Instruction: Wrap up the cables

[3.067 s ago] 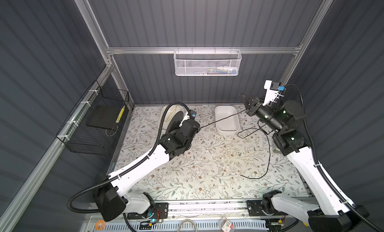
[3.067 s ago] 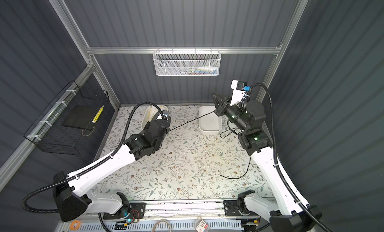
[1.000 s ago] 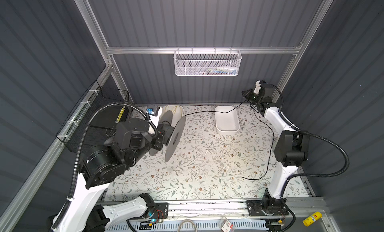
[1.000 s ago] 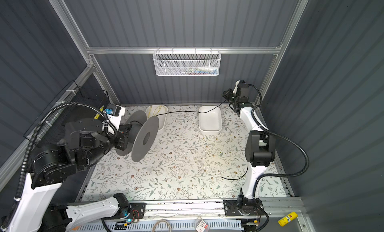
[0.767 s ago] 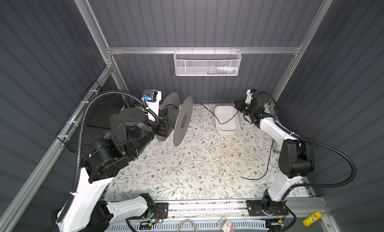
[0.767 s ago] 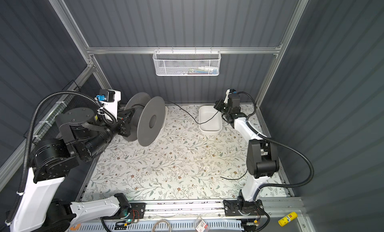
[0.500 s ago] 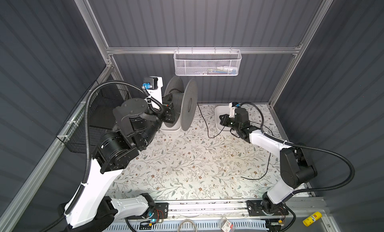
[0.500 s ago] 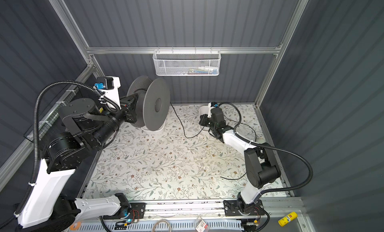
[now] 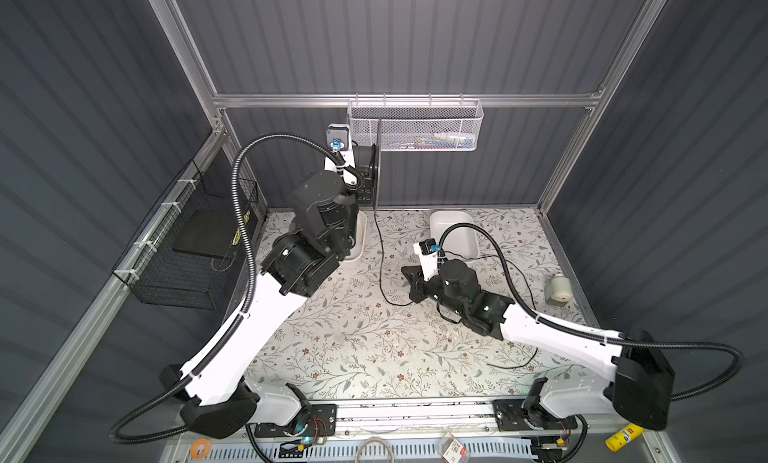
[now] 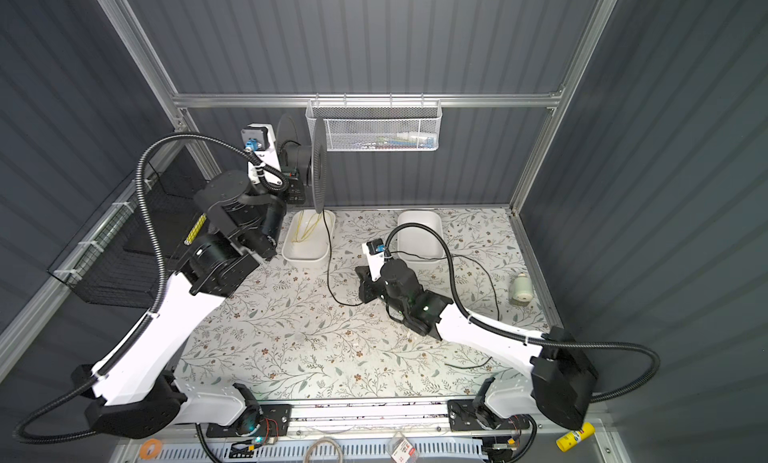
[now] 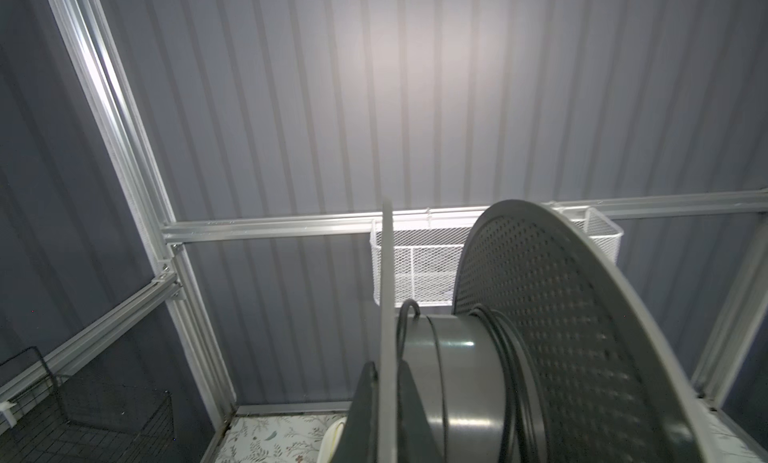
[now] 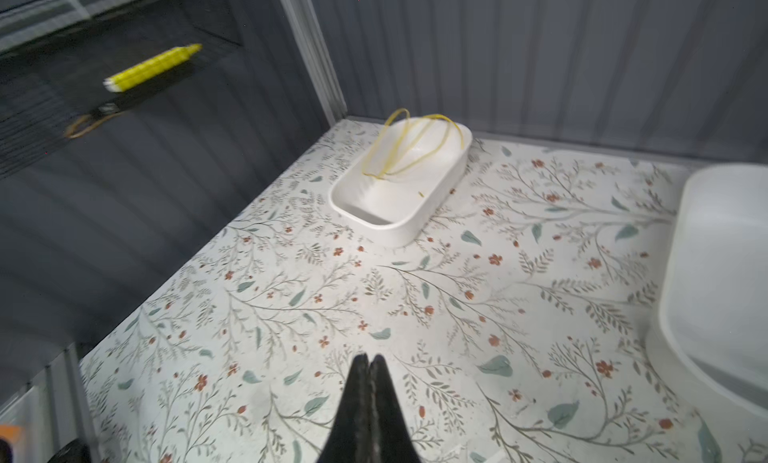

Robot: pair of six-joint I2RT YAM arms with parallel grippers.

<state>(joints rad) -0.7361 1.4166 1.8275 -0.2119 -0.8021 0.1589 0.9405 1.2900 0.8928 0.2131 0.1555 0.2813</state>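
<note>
My left gripper (image 11: 386,367) is shut on one thin flange of a grey spool (image 9: 376,162) (image 10: 319,170) and holds it high by the back wall. Black turns of the cables (image 11: 515,382) lie on the spool's hub. From there the thin black cord (image 9: 380,249) (image 10: 328,253) hangs to the table and curves to my right gripper (image 9: 404,270) (image 10: 358,270), which lies low over the middle of the table. Its fingers (image 12: 357,398) are pressed shut. No cord shows between the tips, so I cannot tell whether it is pinched. More cord (image 9: 513,361) trails behind the right arm.
A white tray (image 10: 307,255) (image 12: 399,228) with a thin yellow cord stands back left. A second white tray (image 9: 455,228) (image 12: 706,274) stands back centre. A small pale cylinder (image 9: 559,292) lies at the right edge. A wire basket (image 9: 415,128) hangs on the back rail, a black mesh basket (image 9: 187,265) on the left wall.
The left arm has lifted the spool from low on the left to high by the back wall. The right arm has swung from the back right corner down to mid-table. The cord now hangs slack.
</note>
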